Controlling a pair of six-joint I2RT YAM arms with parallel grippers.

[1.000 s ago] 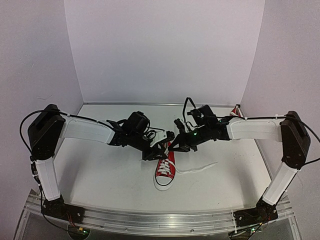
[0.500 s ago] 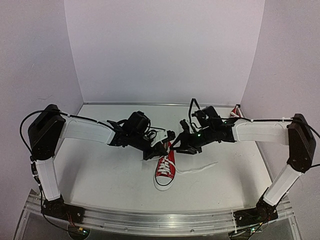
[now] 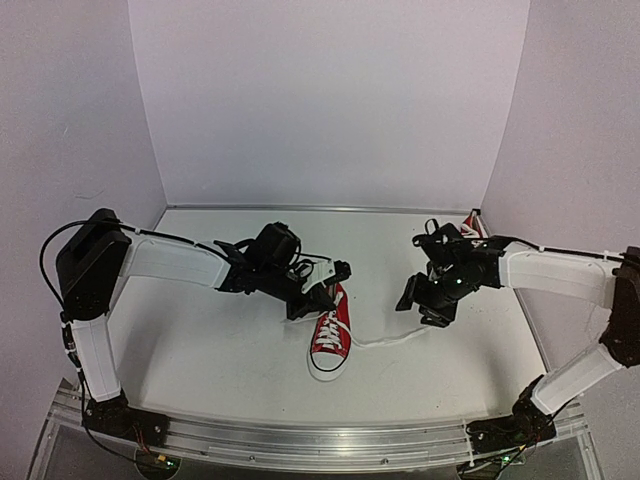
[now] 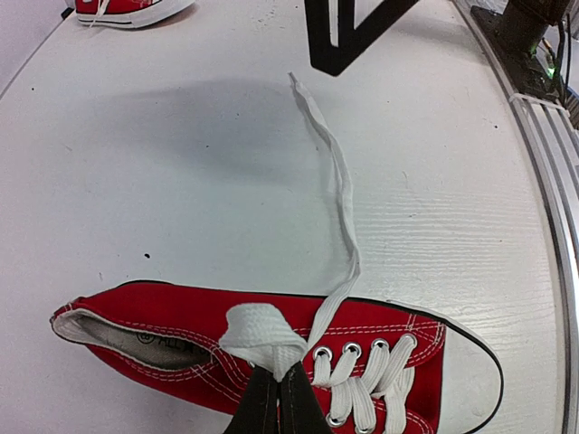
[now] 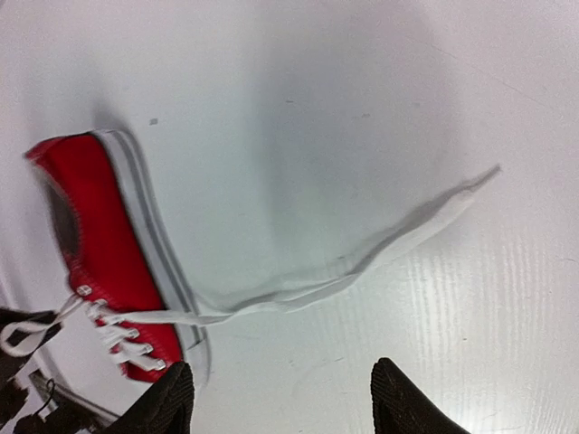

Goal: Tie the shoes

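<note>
One red shoe lies mid-table, toe toward the near edge, and shows from above in the left wrist view. My left gripper is shut on a folded loop of white lace over the shoe's opening. The other lace end trails loose across the table to the right. My right gripper hovers open above that loose lace, right of the shoe, holding nothing. A second red shoe sits at the back right corner.
White walls close the table on three sides. The metal rail runs along the near edge, and the right arm's base shows in the left wrist view.
My right gripper opened, let go near the shoe and swung right, away from it. My left gripper closed on the lace loop and stayed in place.
</note>
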